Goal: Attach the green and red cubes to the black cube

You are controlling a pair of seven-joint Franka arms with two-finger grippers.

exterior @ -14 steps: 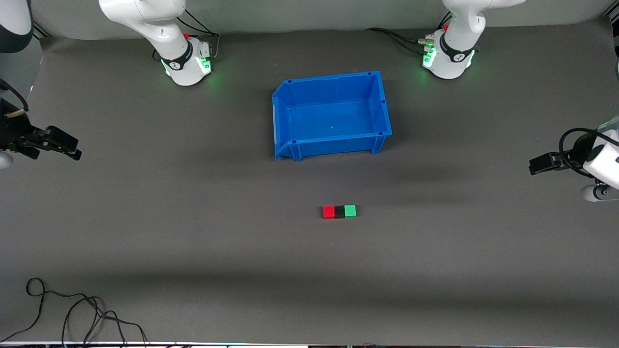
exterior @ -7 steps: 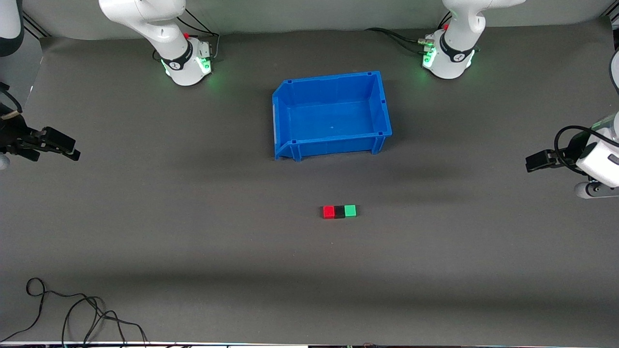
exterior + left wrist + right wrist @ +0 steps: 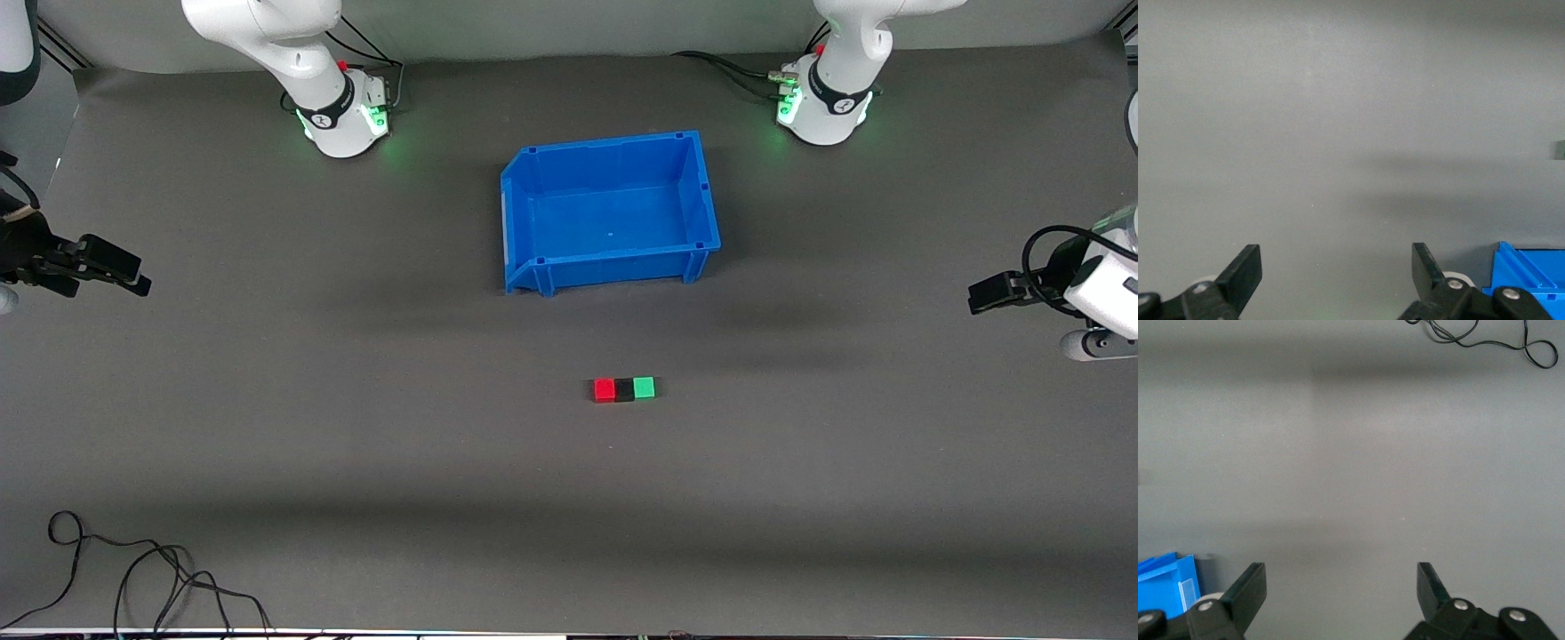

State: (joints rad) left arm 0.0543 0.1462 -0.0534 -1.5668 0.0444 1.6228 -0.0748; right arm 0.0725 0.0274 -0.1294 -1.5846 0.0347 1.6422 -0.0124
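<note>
**The three cubes are already stuck in a row**

The black cube (image 3: 625, 389) sits on the table, nearer the front camera than the blue bin (image 3: 702, 191). The red cube (image 3: 605, 389) touches one side of it, the green cube (image 3: 644, 386) the other. The job looks done.

The left gripper (image 3: 1337, 265) and the right gripper (image 3: 1340, 585) wait over the table ends, well away from the bin, jaws spread wide and holding nothing.

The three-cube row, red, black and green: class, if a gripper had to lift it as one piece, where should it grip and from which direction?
Come from above and close on the small matte black cube in the middle, fingers on its two free faces, since the bright red cube and bright green cube cover its other sides.
</note>
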